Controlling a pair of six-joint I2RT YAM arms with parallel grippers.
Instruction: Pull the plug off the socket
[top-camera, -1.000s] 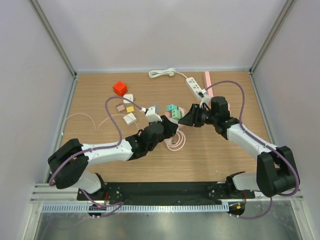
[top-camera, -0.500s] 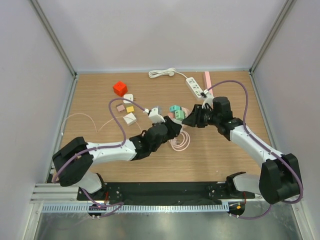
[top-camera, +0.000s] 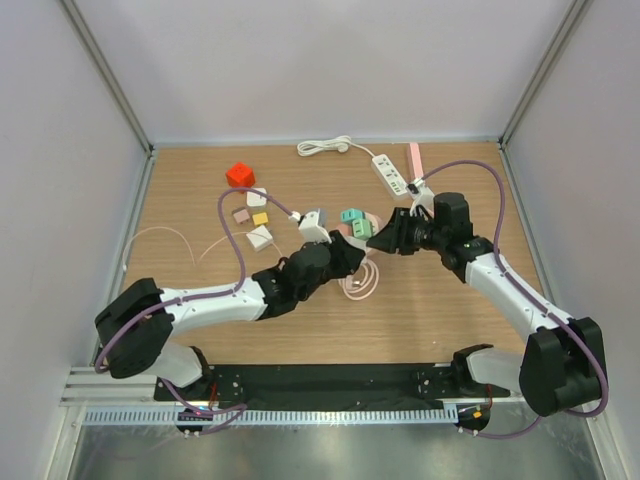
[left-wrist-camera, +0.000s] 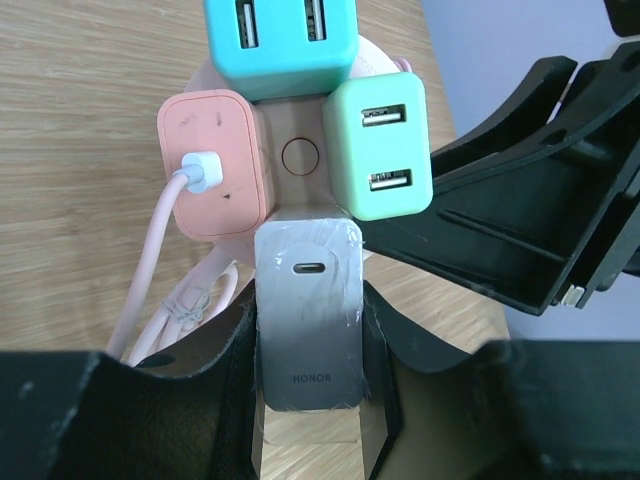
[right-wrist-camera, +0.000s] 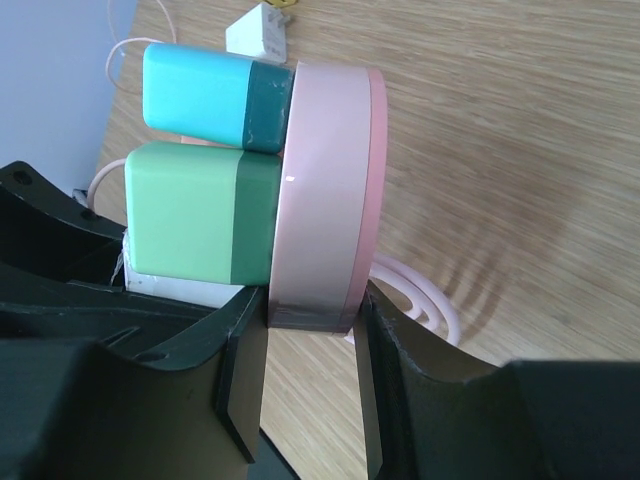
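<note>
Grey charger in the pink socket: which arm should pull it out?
Left. The left gripper is shut on the grey charger, gripping its body. The right gripper pinches the pink socket at its rim, so it likely serves better as the anchor.

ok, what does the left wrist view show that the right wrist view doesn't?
Left wrist only: the plugs' port faces, the left fingers clamped on the grey plug, and the pink plug with a cable in it. Right wrist only: the pink socket side-on with the right fingers pinching its rim, plus a loose white plug on the table. Both: the blue plug and green plug seated in that socket.
</note>
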